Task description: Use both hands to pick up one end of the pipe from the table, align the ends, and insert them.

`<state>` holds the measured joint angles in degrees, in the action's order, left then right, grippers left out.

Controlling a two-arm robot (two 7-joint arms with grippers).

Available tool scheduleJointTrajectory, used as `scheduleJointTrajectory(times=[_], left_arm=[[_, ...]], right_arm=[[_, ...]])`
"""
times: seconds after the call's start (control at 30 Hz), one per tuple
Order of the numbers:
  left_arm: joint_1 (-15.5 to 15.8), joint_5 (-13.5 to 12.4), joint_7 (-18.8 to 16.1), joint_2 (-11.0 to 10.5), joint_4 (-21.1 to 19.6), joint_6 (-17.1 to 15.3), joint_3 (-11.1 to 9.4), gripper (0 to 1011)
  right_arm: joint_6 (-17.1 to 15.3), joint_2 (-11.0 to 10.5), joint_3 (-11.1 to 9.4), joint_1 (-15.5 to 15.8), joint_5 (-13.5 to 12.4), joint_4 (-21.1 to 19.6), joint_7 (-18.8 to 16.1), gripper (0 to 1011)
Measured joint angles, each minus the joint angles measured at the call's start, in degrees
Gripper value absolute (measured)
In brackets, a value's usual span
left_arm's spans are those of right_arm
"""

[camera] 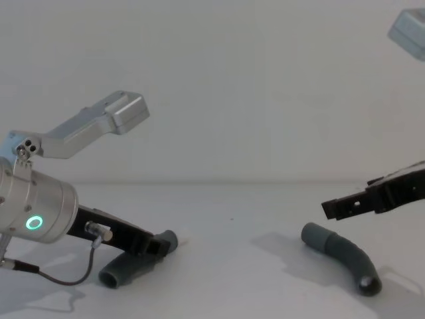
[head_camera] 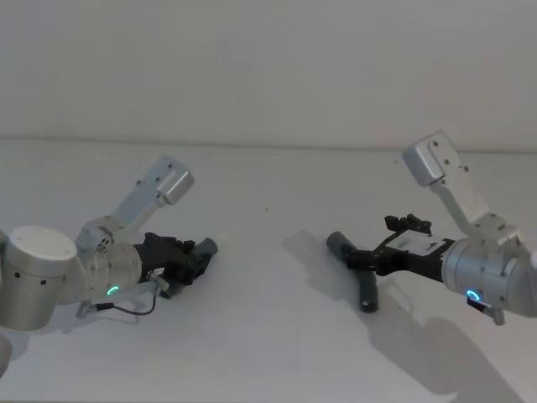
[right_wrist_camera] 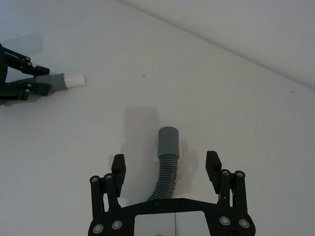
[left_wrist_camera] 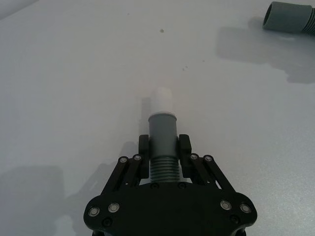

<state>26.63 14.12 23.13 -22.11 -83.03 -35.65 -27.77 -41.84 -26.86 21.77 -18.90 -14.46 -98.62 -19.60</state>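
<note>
My left gripper [left_wrist_camera: 164, 150] is shut on one pipe piece [left_wrist_camera: 163, 132], clasping it where the ribs meet the smooth cuff; its white tip [left_wrist_camera: 161, 101] points forward, low over the table [head_camera: 268, 353]. In the chest view this piece [camera: 129, 269] slopes down, its back end on the table. The other pipe piece [right_wrist_camera: 168, 142], curved with a wide grey socket, lies on the table at the right [head_camera: 366, 290]. My right gripper [right_wrist_camera: 166, 164] is open and straddles it, one finger on each side without touching. From the chest, that gripper [camera: 332, 207] hangs just above the piece [camera: 342, 251].
The white table runs back to a pale wall [head_camera: 268, 67]. Bare surface lies between the two pipe pieces [head_camera: 268, 252]. The socket of the right piece [left_wrist_camera: 288, 17] shows far off in the left wrist view.
</note>
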Motion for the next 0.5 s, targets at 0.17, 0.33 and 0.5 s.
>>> scheduleJointTrajectory(times=[0.17,0.33,0.5], left_arm=[[0.00,0.00,0.00,0.00,0.00,0.00,0.00,342],[0.00,0.00,0.00,0.00,0.00,0.00,0.00,342],[0.00,0.00,0.00,0.00,0.00,0.00,0.00,342]], right_arm=[[-0.80,1.03,0.37,-0.79,0.18,1.56,-0.03,1001],[-1.26,2.30,0.59,-1.51,0.43,3.28,0.21,1001],[-1.59,3.41,0.72,-2.04,0.69,4.79,0.65,1001]])
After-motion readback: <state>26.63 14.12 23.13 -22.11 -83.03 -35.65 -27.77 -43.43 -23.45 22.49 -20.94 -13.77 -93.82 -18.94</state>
